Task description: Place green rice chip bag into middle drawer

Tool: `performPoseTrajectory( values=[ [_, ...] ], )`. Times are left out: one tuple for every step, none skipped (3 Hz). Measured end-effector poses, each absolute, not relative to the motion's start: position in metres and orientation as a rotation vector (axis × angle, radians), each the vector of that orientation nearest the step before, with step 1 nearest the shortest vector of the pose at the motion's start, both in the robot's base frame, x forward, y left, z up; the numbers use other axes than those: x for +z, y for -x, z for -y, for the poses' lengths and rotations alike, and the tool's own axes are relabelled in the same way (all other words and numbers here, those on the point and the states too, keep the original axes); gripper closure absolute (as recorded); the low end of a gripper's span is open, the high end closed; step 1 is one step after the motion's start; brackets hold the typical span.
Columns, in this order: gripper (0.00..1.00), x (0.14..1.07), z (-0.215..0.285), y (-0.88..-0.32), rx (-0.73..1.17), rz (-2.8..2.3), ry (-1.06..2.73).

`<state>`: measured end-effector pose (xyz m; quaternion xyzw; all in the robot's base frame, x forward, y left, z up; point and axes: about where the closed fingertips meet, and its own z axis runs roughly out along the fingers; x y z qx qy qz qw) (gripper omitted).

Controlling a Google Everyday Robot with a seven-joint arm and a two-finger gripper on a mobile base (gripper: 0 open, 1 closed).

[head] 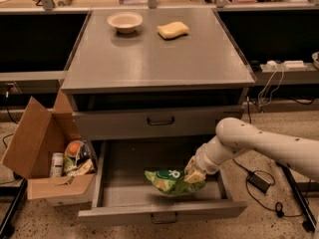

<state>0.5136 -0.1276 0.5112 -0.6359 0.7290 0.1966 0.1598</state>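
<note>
Over the right half of the open middle drawer (122, 195), the hand (195, 173) is opening at the right end of the green rice chip bag (168, 181). The bag trails leftward from the hand, crumpled, its white round logo facing up, and it is low above the bare grey floor near the drawer's front; whether its underside touches the floor I cannot tell. The white arm (259, 143) reaches in from the right edge of the view, bends at a rounded elbow just above the drawer's right wall, and slopes down and to the left to the hand.

The middle drawer is pulled well out, its front panel closest to the camera with a small dark handle (164, 216) at its centre. Directly above it, the upper drawer (199, 124) is closed, its own dark handle (160, 120) centred on its face. Above that lies the flat grey counter (159, 63), which carries a pale bowl (124, 21) near its back edge and a yellow sponge (173, 30) just to the right of the bowl, the two apart.

Left of the cabinet, an open cardboard box (30, 138) stands on the speckled floor, tipped toward the drawer, with snack packs and a small bottle jumbled inside. On the floor to the right of the arm lies a black power adapter (259, 182) with its cable.
</note>
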Motion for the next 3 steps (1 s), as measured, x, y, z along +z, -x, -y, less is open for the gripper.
performPoseTrajectory(
  values=[
    [0.43,0.494,0.14,-0.51,0.578,-2.115,1.738],
    [0.12,0.49,0.146,-0.509,0.584,-2.122,1.725],
    [0.0,0.494,0.151,-0.508,0.591,-2.119,1.747]
  ],
)
